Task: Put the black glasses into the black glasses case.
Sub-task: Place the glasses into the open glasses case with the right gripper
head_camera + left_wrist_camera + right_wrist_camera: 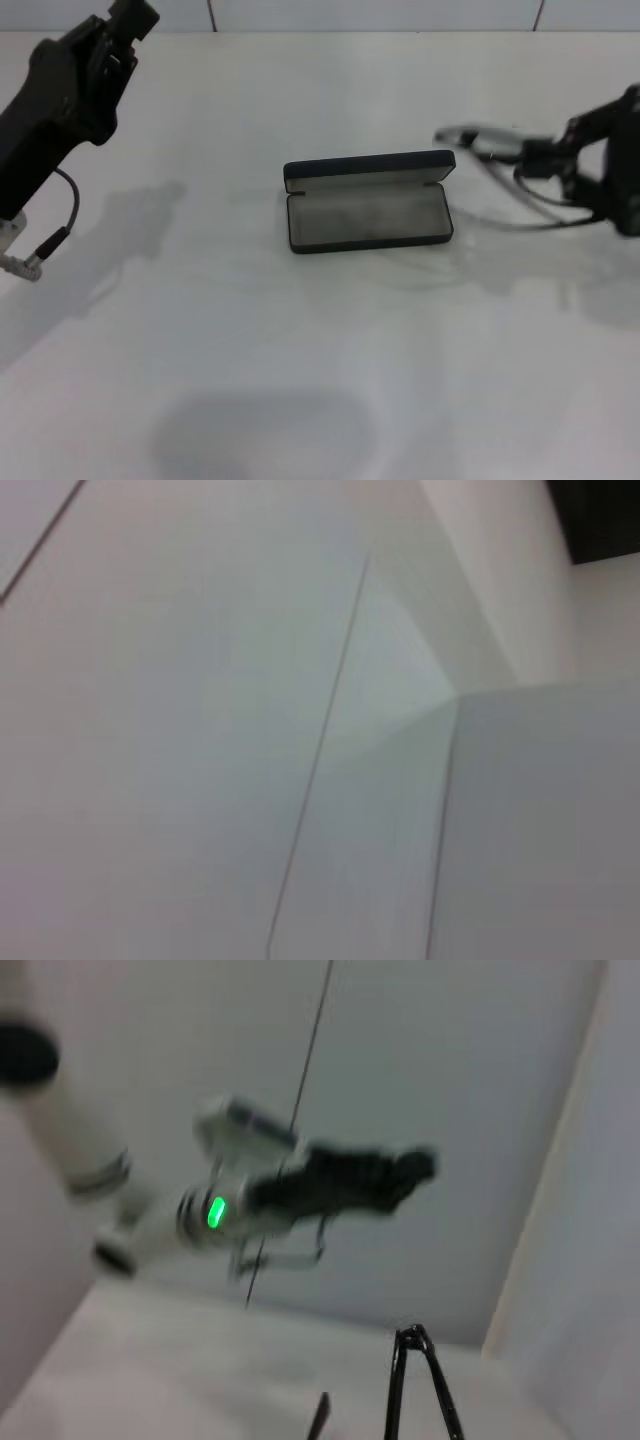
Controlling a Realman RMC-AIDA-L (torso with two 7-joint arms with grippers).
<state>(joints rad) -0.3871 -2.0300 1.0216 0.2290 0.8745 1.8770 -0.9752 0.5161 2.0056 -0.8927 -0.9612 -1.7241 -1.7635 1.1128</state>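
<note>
The black glasses case (366, 218) lies open in the middle of the white table, lid standing up at the back, grey lining showing and nothing in it. My right gripper (548, 160) is right of the case, above the table, shut on the black glasses (487, 141). Their front points toward the case and a thin temple arm curves down below the gripper. Thin black temple arms (415, 1380) also show in the right wrist view. My left gripper (128, 28) is raised at the far left, well away from the case.
The white table (300, 360) runs from the case to the near edge. A white wall with a thin seam (320, 760) fills the left wrist view. The right wrist view shows the left arm (300, 1195) far off with a green light.
</note>
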